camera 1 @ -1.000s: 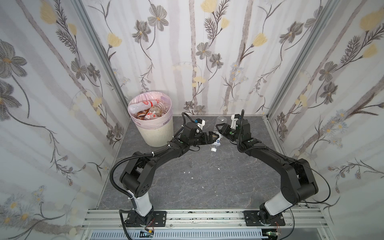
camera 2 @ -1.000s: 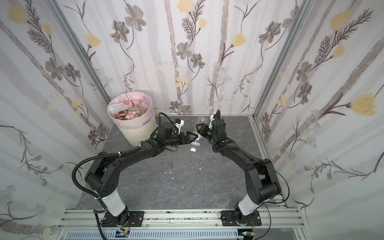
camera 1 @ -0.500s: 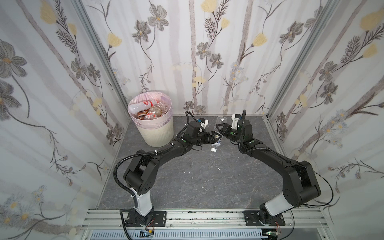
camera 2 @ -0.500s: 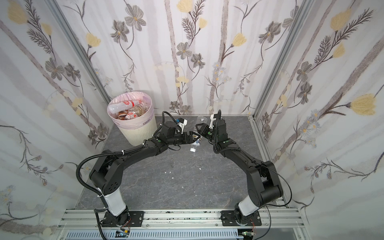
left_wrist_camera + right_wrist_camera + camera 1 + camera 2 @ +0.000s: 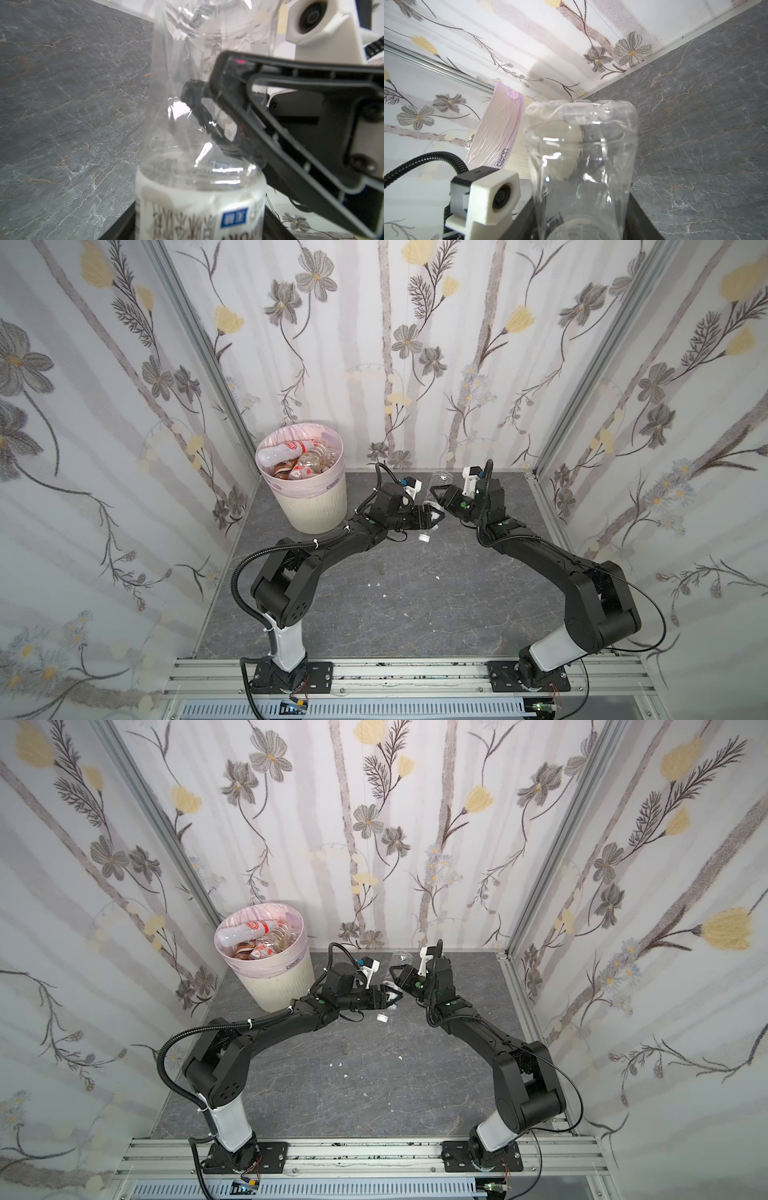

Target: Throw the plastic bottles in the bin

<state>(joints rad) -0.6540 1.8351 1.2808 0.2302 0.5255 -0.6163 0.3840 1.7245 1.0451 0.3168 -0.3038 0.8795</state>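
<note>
1. The right end effector (image 5: 439, 500) is clamped on the bare, crumpled part of a clear plastic bottle (image 5: 581, 155) with a white label and white cap.
2. The left end effector (image 5: 433, 519) has its jaws either side of the labelled end. Whether they press on it, I cannot tell.
3. This looks like a handover between arms. Next, the left needs a firm grip before the right lets go.
4. The bottle hangs above the grey marbled tabletop (image 5: 415, 593), near the round cream ribbed bin (image 5: 320, 510), on its side facing the right arm.
</note>
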